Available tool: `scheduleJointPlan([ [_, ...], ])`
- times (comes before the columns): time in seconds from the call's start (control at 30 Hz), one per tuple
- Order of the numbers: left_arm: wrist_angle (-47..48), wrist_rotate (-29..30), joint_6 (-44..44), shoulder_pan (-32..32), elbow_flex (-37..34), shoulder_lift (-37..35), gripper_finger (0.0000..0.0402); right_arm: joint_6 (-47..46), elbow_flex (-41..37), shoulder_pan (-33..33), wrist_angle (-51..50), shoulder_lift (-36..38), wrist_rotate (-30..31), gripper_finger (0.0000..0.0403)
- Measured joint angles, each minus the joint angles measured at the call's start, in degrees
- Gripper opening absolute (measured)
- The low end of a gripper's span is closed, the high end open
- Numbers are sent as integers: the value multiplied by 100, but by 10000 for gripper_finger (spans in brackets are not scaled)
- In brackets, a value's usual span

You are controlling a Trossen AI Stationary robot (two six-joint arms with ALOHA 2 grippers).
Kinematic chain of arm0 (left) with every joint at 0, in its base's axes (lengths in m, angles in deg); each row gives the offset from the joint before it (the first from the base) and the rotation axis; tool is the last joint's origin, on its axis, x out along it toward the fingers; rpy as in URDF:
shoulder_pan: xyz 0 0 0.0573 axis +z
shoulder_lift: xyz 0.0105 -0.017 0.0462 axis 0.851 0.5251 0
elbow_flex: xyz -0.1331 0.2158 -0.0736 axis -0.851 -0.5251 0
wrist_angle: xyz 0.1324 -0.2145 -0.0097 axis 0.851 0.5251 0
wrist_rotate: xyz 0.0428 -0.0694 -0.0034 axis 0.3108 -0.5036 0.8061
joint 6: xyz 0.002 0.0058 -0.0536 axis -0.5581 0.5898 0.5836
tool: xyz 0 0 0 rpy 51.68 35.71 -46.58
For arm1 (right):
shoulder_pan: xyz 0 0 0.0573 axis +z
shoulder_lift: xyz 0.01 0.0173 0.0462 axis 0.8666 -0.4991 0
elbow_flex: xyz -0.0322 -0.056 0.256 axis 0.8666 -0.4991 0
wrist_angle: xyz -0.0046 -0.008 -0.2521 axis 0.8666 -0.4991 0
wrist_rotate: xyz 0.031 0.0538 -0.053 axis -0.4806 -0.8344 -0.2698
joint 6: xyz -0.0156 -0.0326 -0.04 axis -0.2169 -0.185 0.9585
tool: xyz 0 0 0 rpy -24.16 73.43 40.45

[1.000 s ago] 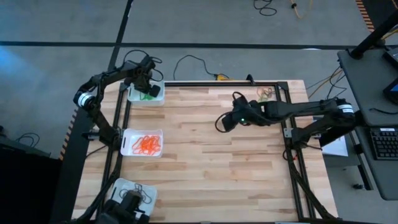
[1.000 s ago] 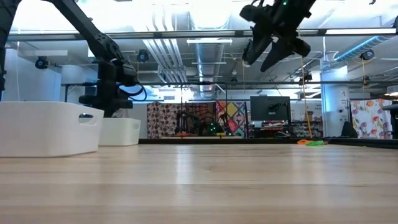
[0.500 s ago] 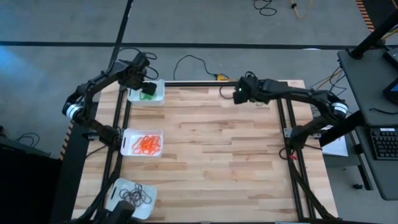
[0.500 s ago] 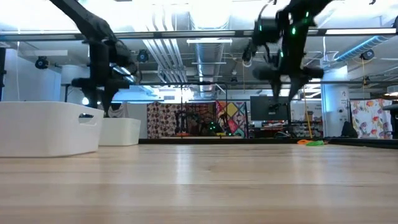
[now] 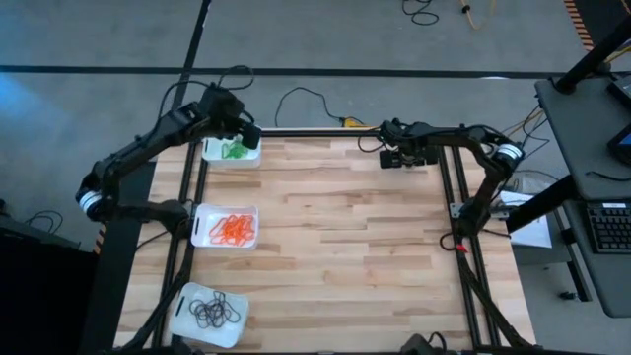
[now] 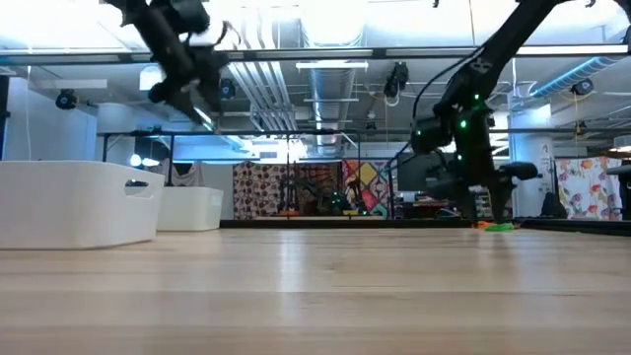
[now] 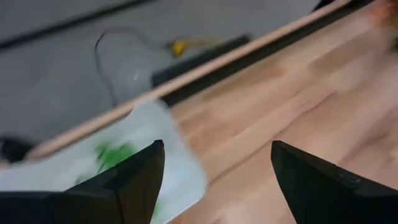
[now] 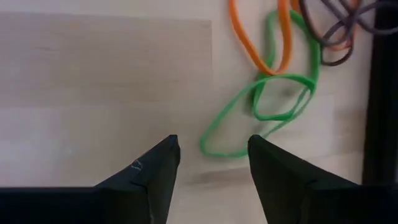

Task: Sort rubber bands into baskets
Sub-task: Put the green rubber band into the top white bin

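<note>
Left wrist view is blurred; the far basket (image 7: 93, 168) reads only as a pale shape with a green smear of green bands (image 7: 109, 154) inside. Low view hides all basket contents behind white walls.

Left gripper (image 5: 242, 126) is above the far basket (image 5: 233, 151) at the bench's (image 5: 345, 247) far left corner. Fingers (image 7: 134, 180) spread wide, nothing between them. The green bands (image 5: 235, 151) lie in the basket beneath.

Right gripper (image 5: 392, 158) is low at the bench's far edge, near the right frame rail. Fingers (image 8: 149, 174) apart, a moderate gap, empty. Just ahead of the tips, flat on the wood: a green rubber band (image 8: 261, 112) twisted in a loose figure-eight, its near loop closest to the gap, not touching either finger. Beyond it an orange band (image 8: 258, 43), and dark bands (image 8: 339, 31) cut off by the frame edge. In the high view this loose cluster is too small to make out.

Middle basket (image 5: 226, 226) holds orange bands (image 5: 233, 229); near basket (image 5: 210, 314) holds black bands (image 5: 214, 312).
</note>
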Motion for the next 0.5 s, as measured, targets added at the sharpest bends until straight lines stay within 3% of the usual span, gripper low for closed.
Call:
scheduleJointPlan([
  [0.23,-521,2,27,-545,0,-442,270,377,1,-141,352,-345,-163,150],
  [0.5,-782,167,141,-877,0,-762,267,485,-156,-264,477,-473,-269,78],
])
